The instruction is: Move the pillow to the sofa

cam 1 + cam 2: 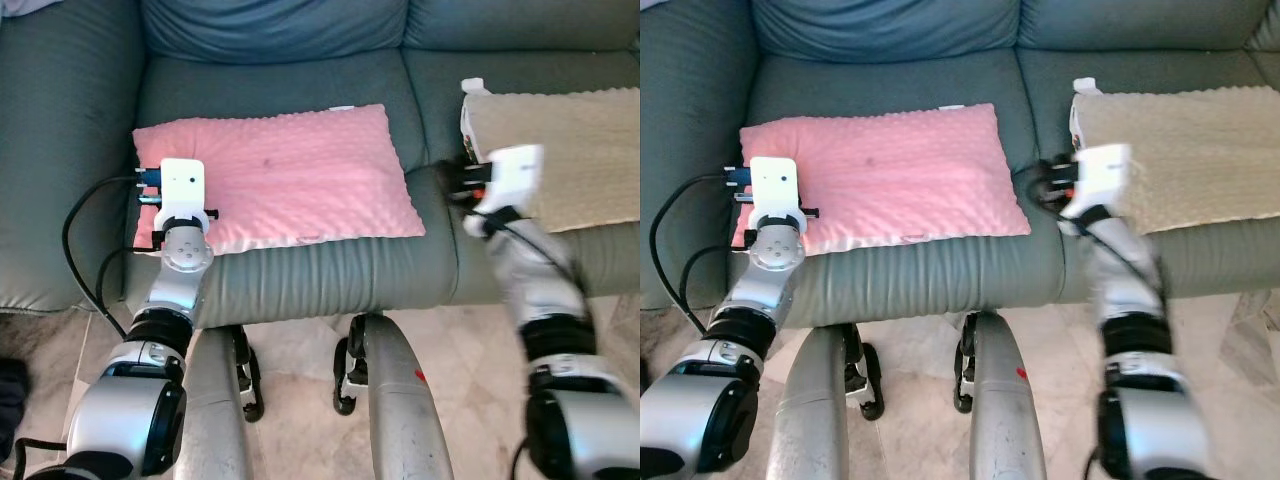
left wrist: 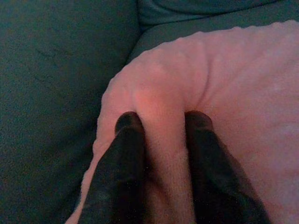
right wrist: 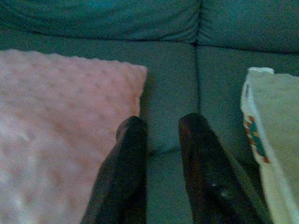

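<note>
A pink dimpled pillow (image 1: pixel 290 170) lies flat on the left seat of the grey-green sofa (image 1: pixel 300 270). At the pillow's left edge, my left gripper (image 2: pixel 163 119) is shut on a pinched fold of the pink fabric, with one black finger on each side of the fold. My right gripper (image 3: pixel 163 123) is open and holds nothing. It hovers over the bare seat just beyond the pillow's right edge (image 3: pixel 135 93), where the two seat cushions meet. The right arm (image 1: pixel 510 190) looks blurred in the eye views.
A beige dimpled pillow (image 1: pixel 570 150) with a white patterned edge lies on the right seat, close to my right gripper. The sofa's left armrest (image 1: pixel 50 150) rises beside my left arm. Below the seat front are my legs and a tiled floor (image 1: pixel 300 345).
</note>
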